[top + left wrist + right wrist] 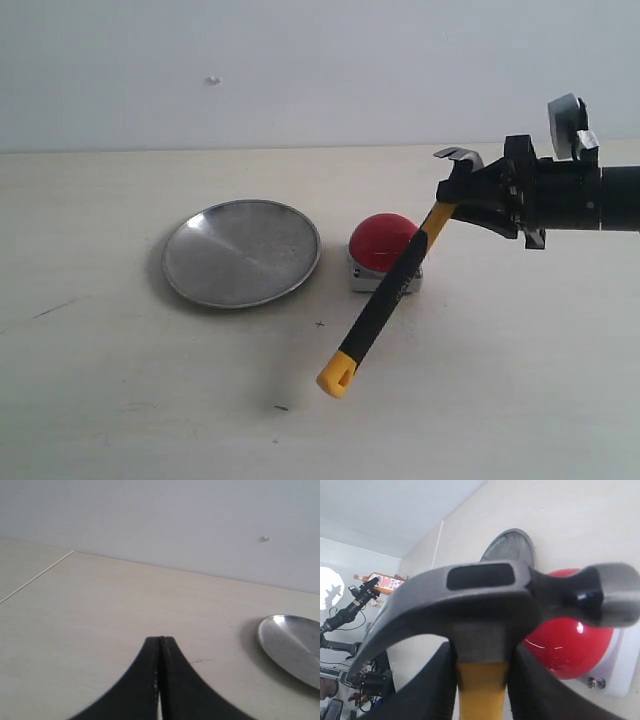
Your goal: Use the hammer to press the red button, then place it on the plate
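Observation:
My right gripper is shut on the hammer just below its dark metal head, holding it in the air at the right. The yellow-and-black handle slants down to the left, passing in front of the red button, and its yellow looped end hangs low over the table. The red button sits on its grey-white base, just right of the silver plate. My left gripper is shut and holds nothing; the plate lies off to its side.
A pale wall runs along the back of the cream table. The table's edge shows in the left wrist view. Cluttered equipment stands beyond the table in the right wrist view.

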Action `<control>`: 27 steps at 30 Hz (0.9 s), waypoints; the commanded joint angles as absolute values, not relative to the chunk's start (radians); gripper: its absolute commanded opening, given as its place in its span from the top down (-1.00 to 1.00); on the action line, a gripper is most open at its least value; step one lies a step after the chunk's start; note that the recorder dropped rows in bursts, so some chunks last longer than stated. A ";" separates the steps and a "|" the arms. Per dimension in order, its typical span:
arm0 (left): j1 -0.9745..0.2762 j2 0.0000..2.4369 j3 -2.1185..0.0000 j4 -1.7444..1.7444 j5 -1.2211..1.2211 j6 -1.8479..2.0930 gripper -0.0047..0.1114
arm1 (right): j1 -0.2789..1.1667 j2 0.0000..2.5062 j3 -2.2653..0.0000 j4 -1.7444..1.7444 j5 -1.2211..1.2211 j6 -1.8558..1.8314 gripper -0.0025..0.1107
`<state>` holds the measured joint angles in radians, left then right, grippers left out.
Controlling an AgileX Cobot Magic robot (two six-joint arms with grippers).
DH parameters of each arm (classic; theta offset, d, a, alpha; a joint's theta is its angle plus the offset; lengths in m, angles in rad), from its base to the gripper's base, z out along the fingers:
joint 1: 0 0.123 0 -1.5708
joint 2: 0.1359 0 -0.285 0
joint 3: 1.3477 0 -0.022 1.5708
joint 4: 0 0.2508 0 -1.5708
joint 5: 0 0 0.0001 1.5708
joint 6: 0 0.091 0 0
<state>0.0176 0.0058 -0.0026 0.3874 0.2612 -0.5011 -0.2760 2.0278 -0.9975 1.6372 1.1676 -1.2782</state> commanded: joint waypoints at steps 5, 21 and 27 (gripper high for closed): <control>0.010 0.000 0.000 0.388 0.260 -0.501 0.92 | -0.278 1.935 -0.934 1.732 1.221 -1.314 0.96; 0.010 0.000 0.000 0.388 0.260 -0.501 0.92 | -0.278 1.749 -0.847 1.744 1.221 -1.341 0.96; 0.010 0.000 0.000 0.390 0.260 -0.499 0.92 | -0.278 1.721 -0.842 1.744 1.221 -1.339 0.96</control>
